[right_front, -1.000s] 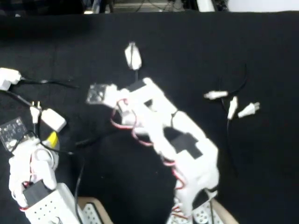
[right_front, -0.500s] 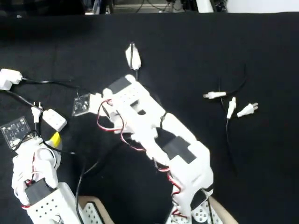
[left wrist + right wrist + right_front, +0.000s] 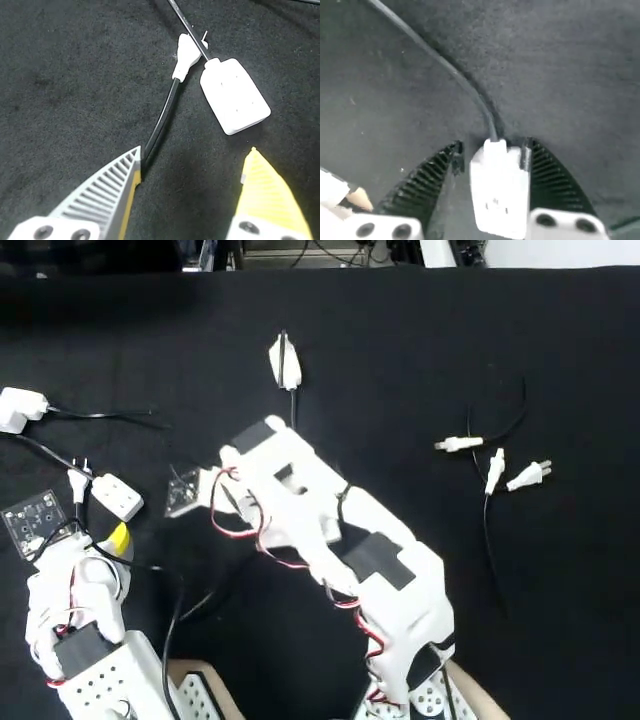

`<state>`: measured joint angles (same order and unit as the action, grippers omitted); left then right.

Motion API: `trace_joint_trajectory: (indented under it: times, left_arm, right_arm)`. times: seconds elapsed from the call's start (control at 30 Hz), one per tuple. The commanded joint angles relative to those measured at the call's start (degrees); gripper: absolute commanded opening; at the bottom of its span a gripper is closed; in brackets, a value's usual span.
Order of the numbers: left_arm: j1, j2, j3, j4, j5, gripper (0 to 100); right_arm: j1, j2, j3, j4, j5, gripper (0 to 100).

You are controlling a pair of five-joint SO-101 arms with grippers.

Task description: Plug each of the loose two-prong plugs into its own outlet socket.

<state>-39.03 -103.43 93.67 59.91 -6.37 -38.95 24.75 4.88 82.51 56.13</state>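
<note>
Nearest, the left claw (image 3: pixel 195 150) hangs spread wide just short of the white outlet socket (image 3: pixel 234 96) on the table (image 3: pixel 400 340), with a loose plug (image 3: pixel 184 56) lying just beside that socket. Over the last second the right claw (image 3: pixel 492 145) has swung in toward that socket from farther back. Its wrist view shows what the high view hides under the arm: a second socket block (image 3: pixel 500 195) pinched between its fingers, probably brought over for mating. Three more plugs (image 3: pixel 495 465) lie well apart from that socket, far across the table.
</note>
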Motion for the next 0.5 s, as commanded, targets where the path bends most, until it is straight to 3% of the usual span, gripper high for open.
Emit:
trace_joint_trajectory:
  times: [0.0,0.23,0.4,0.47]
  left_arm:
    - [0.2,-0.1,-0.7,-1.3,-0.4,32]
    - [0.2,-0.1,-0.8,-1.2,-0.4,32]
    - [0.2,-0.1,-0.8,-1.2,-0.4,32]
    - [0.2,-0.1,-0.8,-1.2,-0.4,32]
  right_arm:
    - [0.3,-0.5,3.9,-3.5,0.3,19.1]
    - [4.4,-0.2,5.2,-5.6,0.1,17.9]
    - [5.2,-0.2,5.2,-5.6,0.1,1.4]
    - [5.3,-0.2,5.2,-5.7,0.1,2.1]
